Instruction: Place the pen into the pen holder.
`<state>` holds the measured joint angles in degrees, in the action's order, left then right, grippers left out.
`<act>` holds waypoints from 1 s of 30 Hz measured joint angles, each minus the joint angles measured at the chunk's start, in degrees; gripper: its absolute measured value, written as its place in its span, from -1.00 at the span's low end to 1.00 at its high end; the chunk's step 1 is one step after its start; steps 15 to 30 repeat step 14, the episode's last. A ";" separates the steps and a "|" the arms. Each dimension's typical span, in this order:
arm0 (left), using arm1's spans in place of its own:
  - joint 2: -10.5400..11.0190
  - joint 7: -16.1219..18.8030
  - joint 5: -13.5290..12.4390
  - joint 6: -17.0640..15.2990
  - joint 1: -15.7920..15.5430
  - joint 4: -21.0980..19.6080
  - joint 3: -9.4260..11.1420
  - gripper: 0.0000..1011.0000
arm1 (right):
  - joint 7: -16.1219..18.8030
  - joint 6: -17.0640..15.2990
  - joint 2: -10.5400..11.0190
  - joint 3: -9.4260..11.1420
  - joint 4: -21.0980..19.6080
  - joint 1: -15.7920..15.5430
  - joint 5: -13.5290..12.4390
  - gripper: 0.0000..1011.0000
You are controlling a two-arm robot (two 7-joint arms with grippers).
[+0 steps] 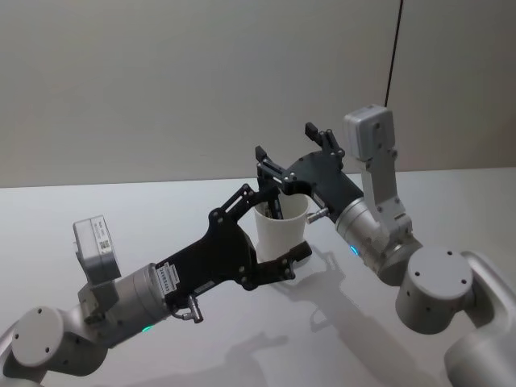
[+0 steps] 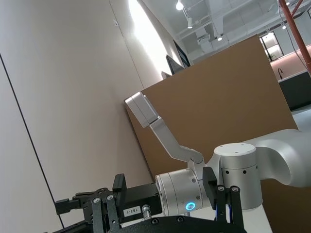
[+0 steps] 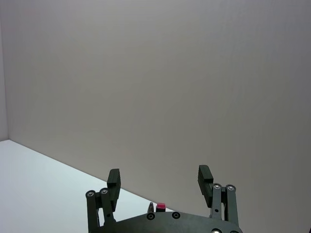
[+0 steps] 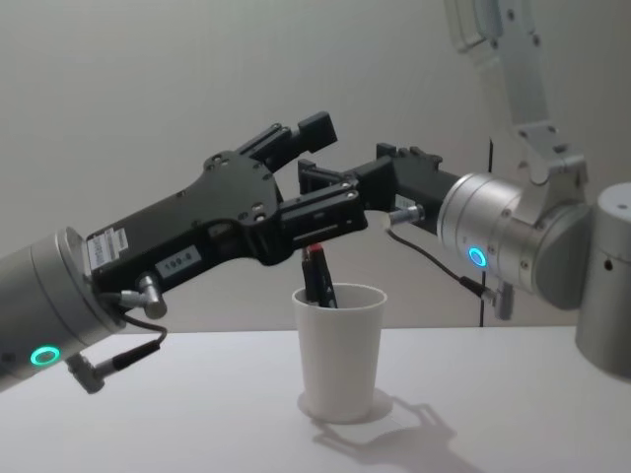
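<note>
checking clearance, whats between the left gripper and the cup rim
In the chest view, the pen rises from the pen holder up to just under the open left gripper.

White paper cup (image 1: 280,234) stands upright on the pale table (image 1: 161,226), mid-frame. Dark pen (image 1: 276,208) sticks up inside it, leaning on the rim at the robot's left. Left gripper (image 1: 274,230) comes in from lower left, fingers spread open above the cup's rim. Right gripper (image 1: 294,155) sits above and behind the cup, fingers apart, nothing between them.
</note>
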<state>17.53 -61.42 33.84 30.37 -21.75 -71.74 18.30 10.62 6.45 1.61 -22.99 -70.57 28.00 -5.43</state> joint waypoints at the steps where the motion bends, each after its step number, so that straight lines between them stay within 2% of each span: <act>1: 0.00 0.00 0.00 0.00 0.00 0.00 0.00 0.98 | 0.00 0.01 0.00 0.00 0.00 0.00 0.00 0.98; 30: 0.00 0.00 0.00 0.00 0.00 0.00 0.00 0.98 | 0.00 0.02 0.00 0.00 0.00 0.00 -0.01 0.98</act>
